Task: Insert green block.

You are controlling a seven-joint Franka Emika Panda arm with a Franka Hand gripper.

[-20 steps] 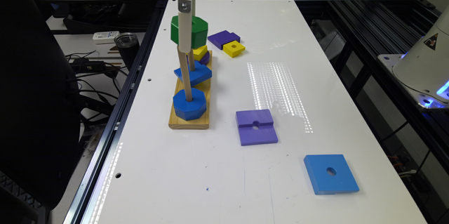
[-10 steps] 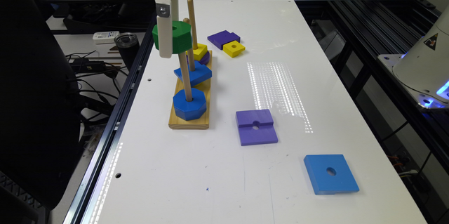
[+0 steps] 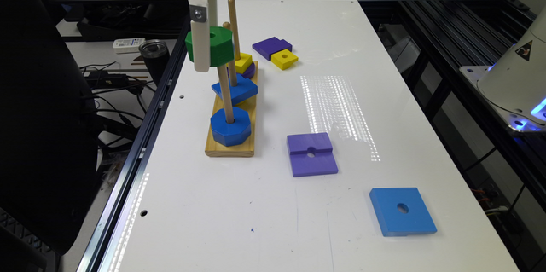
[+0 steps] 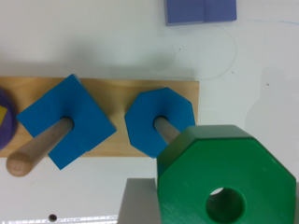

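**Green octagon held above the peg board**

Green and thick, the green block (image 3: pixel 211 46) is hanging in the air, clamped by the gripper (image 3: pixel 204 48) whose white finger (image 3: pixel 200 37) is pressing against the block's side facing the exterior camera. In the wrist view the green block (image 4: pixel 226 179) is sitting close to the camera with its round centre hole showing, a grey finger (image 4: pixel 135 201) lying flat against one of its edges; the jaws are closing on the block and holding it clear of everything below.

Under it the wooden base (image 3: pixel 230 146) is lying on the white table (image 3: pixel 341 50), carrying three upright pegs. The nearest peg (image 3: pixel 225 93) is passing through the blue octagonal block (image 3: pixel 230 126), which is resting on the base, and its upper end is disappearing behind the green block, so whether the peg tip is entering the hole cannot be told. The middle peg is holding a blue square block (image 3: pixel 235 88), and the far peg (image 3: pixel 233 24) is standing over a yellow block (image 3: pixel 243 62) stacked on a purple one.

Loose on the table are lying a purple notched square (image 3: pixel 311 154), a blue square with a hole (image 3: pixel 402 211), a small yellow square (image 3: pixel 284 59) and a purple piece (image 3: pixel 271 46) touching it.
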